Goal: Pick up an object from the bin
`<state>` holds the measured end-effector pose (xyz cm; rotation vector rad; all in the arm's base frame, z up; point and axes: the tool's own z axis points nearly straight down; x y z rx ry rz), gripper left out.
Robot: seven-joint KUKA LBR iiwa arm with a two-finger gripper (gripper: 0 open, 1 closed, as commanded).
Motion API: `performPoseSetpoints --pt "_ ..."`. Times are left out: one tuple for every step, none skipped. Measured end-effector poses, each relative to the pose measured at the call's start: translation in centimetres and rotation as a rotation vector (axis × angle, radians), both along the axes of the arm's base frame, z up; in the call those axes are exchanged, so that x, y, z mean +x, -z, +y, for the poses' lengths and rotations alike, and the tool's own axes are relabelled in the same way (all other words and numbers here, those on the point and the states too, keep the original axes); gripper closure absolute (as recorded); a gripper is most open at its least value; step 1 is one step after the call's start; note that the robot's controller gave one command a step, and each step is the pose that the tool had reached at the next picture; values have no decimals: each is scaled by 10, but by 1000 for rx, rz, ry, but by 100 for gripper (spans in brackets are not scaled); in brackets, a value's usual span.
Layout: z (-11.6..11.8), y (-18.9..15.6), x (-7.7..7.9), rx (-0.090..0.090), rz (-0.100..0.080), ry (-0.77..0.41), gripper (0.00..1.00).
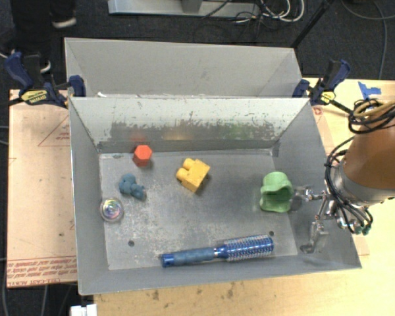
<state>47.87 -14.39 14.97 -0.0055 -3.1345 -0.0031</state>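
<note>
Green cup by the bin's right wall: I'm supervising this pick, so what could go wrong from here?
The gripper hangs at the sloped right wall and may scrape it. The green cup lies close beside it and could be knocked away. The blue brush nearby may get nudged.

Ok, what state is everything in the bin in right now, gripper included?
Green cup-like thing: loose on the floor, right side.
Blue brush: lying flat along the near wall.
Yellow block: resting mid-floor.
Red piece: by the far wall.
Blue figure: lying at left.
Shiny ball: resting at left.
Gripper: low over the right slope.
</note>
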Motion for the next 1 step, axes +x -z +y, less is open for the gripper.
performPoseSetpoints --pt "80 44 25 2 -6 -195 0"
